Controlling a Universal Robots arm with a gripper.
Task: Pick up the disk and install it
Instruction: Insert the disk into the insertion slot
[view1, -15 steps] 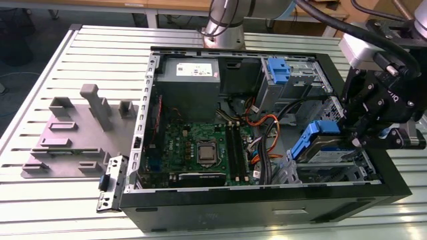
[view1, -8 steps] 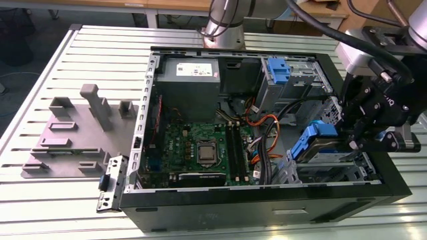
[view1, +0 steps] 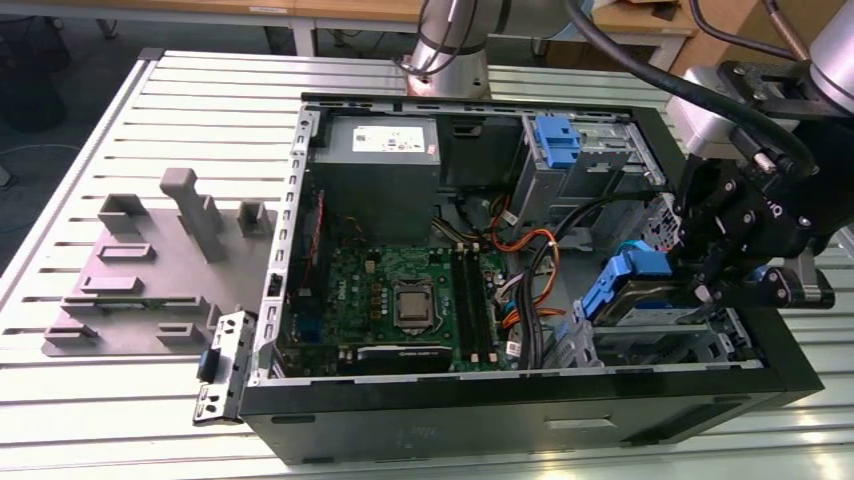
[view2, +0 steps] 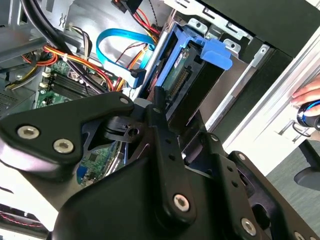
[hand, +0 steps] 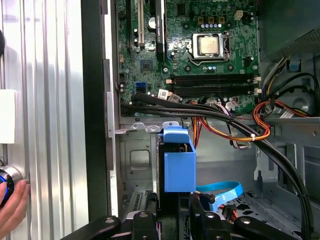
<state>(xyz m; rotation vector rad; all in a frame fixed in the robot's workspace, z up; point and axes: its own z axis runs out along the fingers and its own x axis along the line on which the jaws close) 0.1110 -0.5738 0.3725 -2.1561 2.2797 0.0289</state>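
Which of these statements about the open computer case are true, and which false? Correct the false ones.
1. The case lies open on a slatted table. True.
2. The gripper is beside the disk at the exterior view's right. True.
3. A cooler covers the processor. False: the processor lies bare.
4. The grey fixture sits inside the case. False: it rests on the table, outside the case.

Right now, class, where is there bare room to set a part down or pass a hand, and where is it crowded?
Free: the slatted table beyond the grey fixture plate, and the strip between that plate and the table's near edge. Crowded: the case corner where the gripper hangs at the disk, hemmed by cables.
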